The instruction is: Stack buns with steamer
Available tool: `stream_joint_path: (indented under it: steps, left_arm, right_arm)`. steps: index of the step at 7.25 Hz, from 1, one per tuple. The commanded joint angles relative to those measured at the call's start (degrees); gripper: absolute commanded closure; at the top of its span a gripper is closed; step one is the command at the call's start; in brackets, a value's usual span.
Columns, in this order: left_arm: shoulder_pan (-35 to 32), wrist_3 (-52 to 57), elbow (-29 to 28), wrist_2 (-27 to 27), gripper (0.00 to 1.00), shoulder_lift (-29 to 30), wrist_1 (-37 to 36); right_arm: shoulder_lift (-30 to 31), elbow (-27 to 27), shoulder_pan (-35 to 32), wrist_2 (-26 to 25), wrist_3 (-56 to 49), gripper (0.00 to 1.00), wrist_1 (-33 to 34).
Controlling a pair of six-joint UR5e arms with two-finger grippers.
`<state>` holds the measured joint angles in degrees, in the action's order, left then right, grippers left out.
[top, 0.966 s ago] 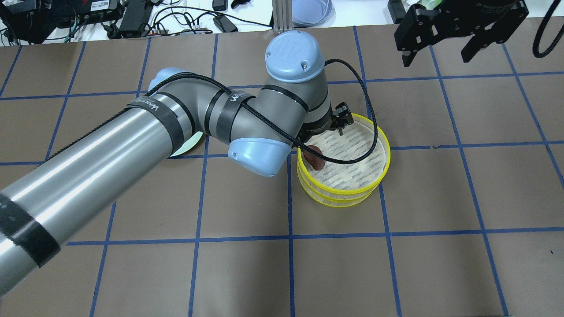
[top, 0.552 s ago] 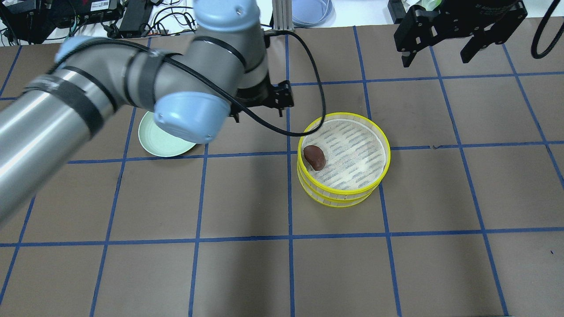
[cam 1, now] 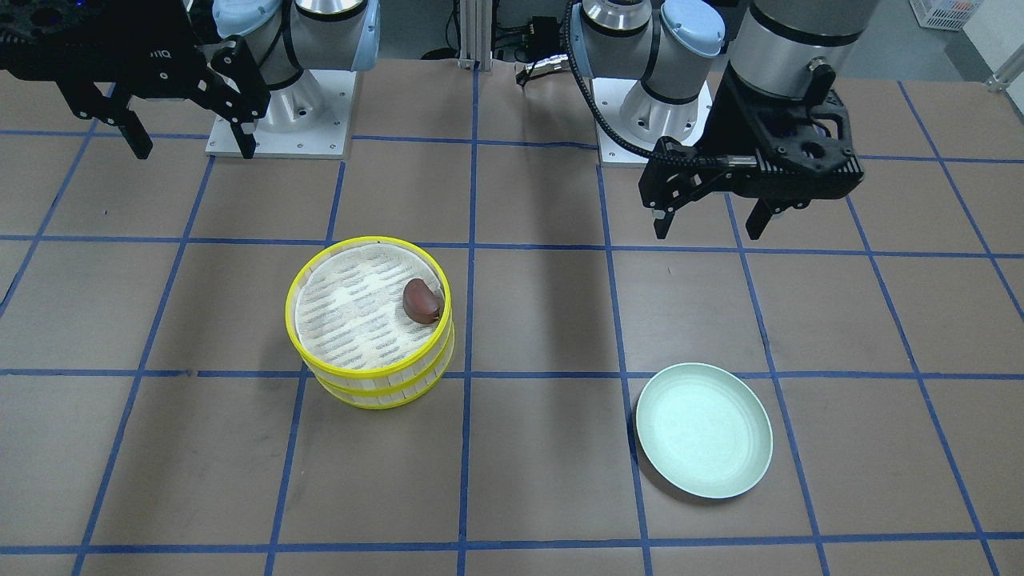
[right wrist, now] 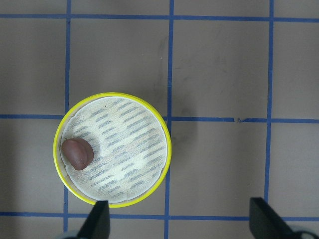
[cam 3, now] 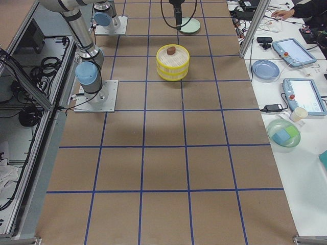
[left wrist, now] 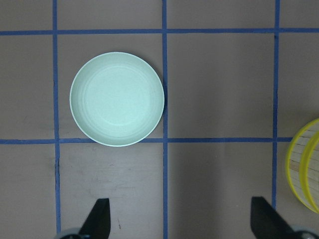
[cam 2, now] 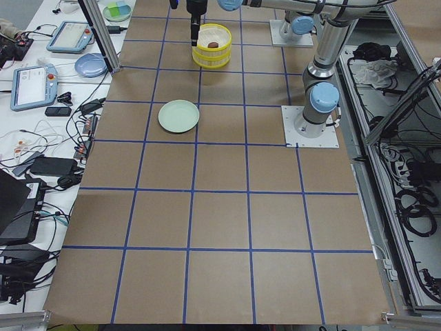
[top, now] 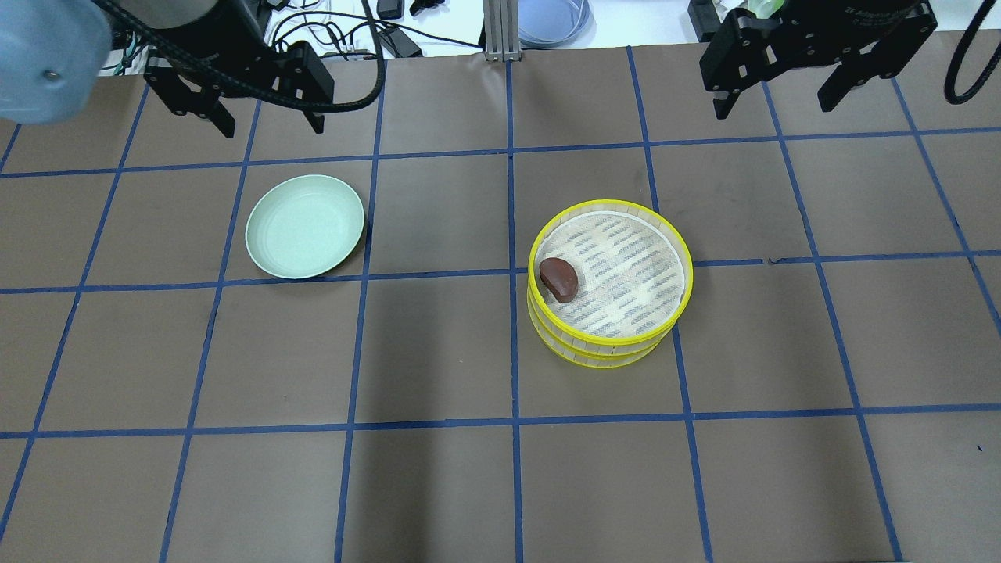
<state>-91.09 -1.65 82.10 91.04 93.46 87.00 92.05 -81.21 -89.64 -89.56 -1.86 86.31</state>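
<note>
A yellow steamer (top: 594, 352) of stacked tiers stands right of the table's middle, but left of it in the front view (cam 1: 376, 384). A dark reddish-brown bun (top: 558, 279) lies at the left edge of its top tier, and shows in the front view (cam 1: 422, 301) and the right wrist view (right wrist: 77, 153). The cream bun is hidden. My left gripper (top: 272, 125) is open and empty, high at the back left, beyond the plate. My right gripper (top: 774, 105) is open and empty, high at the back right, apart from the steamer.
A pale green plate (top: 305, 227) lies empty on the left, below my left gripper in the left wrist view (left wrist: 116, 98). Cables, devices and a blue dish (top: 551, 19) line the far edge. The two arm bases (cam 1: 280, 128) stand on the robot's side.
My left arm has drawn back from over the steamer to the back left, uncovering the plate. The brown bun stays in the top tier. The right arm has not moved.
</note>
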Motion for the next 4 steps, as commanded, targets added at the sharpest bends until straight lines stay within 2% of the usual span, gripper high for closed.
stream_joint_path:
  steps: [1, 4]
  left_arm:
    - [0.9, 0.2, 1.5, -0.2, 0.00, 0.2, -0.1]
    - [0.7, 0.1, 3.6, -0.2, 0.00, 0.1, -0.1]
  right_arm:
    - [0.0, 0.0, 0.0, 0.1, 0.0, 0.00, 0.0]
    - [-0.1, 0.0, 0.0, 0.0, 0.0, 0.00, 0.0]
